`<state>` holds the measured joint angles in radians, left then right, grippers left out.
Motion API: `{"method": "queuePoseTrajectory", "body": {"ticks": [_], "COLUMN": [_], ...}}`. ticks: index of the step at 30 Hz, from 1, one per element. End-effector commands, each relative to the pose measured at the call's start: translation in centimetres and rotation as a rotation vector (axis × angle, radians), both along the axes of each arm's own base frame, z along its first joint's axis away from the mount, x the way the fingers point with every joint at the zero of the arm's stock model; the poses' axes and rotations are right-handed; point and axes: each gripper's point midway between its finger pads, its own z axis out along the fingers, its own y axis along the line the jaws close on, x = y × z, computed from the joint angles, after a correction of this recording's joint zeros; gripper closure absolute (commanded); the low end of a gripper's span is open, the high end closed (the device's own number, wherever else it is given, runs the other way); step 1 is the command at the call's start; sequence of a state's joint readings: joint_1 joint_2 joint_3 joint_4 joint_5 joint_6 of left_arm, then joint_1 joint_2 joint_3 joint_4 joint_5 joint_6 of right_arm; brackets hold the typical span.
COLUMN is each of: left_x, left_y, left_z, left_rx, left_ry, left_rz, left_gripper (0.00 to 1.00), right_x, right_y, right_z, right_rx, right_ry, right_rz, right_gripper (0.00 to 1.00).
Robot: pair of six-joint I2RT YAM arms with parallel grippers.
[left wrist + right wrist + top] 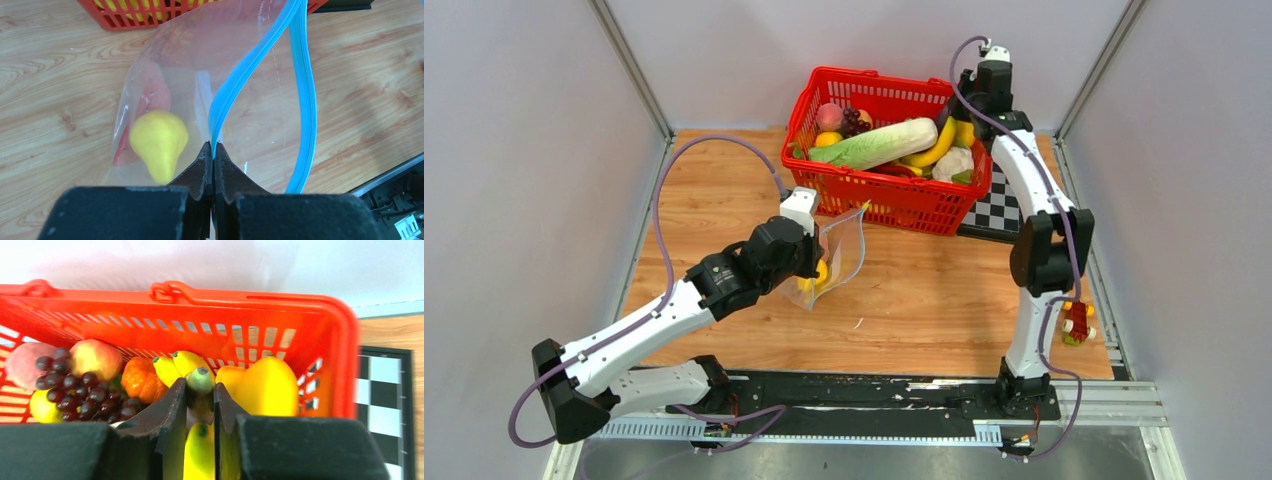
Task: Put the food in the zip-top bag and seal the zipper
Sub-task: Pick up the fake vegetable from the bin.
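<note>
**Robot body.** The left arm [654, 320] and the right arm [1029, 170] are of like build. The long links are shelled in white, with small dark screws dotted along the left arm's shell, and the joints and bases are housed in black. A purple cable [660, 215] is routed along the left arm, and a second purple cable [954, 85] along the right. The left claw [213, 147] and the right claw [200, 390] are each formed of two matte black tapered fingers [200, 172] on blocky black mounts.

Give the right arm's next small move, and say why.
Probably lift straight up: the right gripper looks closed on the eggplant in the red basket, and the left gripper holds the zip-top bag open.
</note>
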<state>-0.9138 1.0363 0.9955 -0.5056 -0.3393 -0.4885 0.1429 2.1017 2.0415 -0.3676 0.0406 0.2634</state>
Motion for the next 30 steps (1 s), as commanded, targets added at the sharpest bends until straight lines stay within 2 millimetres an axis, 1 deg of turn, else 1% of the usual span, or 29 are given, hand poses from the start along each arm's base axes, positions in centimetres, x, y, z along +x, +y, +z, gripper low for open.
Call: {"method": "queuePoseTrajectory", "body": {"ticks": [1,3,6,7,9,11,15,17,18,20,23,24,28,30], "left_x": [0.1,0.1,0.1,0.1,0.1,0.1,0.1,0.1,0.1,0.1,0.1,0.2,0.2,0.1], "left_y": [-0.3,-0.3,-0.3,-0.3,-0.3,-0.4,-0.4,-0.4,-0.4,-0.4,-0.4,-0.5,-0.7,-0.7], "left_z": [0.7,0.7,0.6,0.5,0.5,0.5,0.4,0.3,0.3,0.2,0.2,0.2,0.2,0.2], "left_rx": [-0.026,-0.025,-0.027,-0.027,-0.025,-0.025,-0.026,-0.021,-0.022,-0.021,-0.022,-0.023,-0.025,-0.026], "left_ry": [-0.011,-0.010,-0.010,-0.009,-0.008,-0.006,-0.005,-0.004,-0.005,-0.003,-0.002,-0.002,-0.001,-0.001], "left_rz": [-0.004,-0.003,-0.002,-0.002,-0.006,-0.007,-0.008,-0.006,-0.006,-0.006,-0.005,-0.006,-0.013,-0.016], "left_gripper": [1.00,1.00,1.00,1.00,1.00,1.00,1.00,1.00,1.00,1.00,1.00,1.00,1.00,1.00], "right_x": [-3.1,-3.9,-5.3,-5.8,-6.8,-8.0,-10.2,-11.4,-12.0,-13.1,-14.8,-15.3,-17.2,-18.2], "right_y": [-1.6,-2.6,-3.4,-3.6,-3.8,-3.9,-4.6,-4.6,-4.4,-3.3,-2.4,-2.1,-0.1,0.6], "right_z": [11.8,12.5,13.6,14.0,13.9,14.5,16.4,17.4,18.0,18.6,19.6,19.2,19.5,19.1], "right_rx": [-0.046,-0.048,-0.037,-0.035,-0.036,-0.035,-0.027,-0.015,-0.002,0.023,0.072,0.092,0.168,0.203], "right_ry": [-0.272,-0.266,-0.281,-0.295,-0.306,-0.332,-0.413,-0.445,-0.458,-0.453,-0.484,-0.487,-0.494,-0.479], "right_rz": [-0.012,-0.018,-0.006,-0.009,-0.010,-0.010,-0.041,-0.042,-0.032,0.037,0.077,0.092,0.196,0.233], "right_gripper": [1.00,1.00,1.00,1.00,1.00,1.00,1.00,1.00,1.00,1.00,1.00,1.00,1.00,1.00]}}
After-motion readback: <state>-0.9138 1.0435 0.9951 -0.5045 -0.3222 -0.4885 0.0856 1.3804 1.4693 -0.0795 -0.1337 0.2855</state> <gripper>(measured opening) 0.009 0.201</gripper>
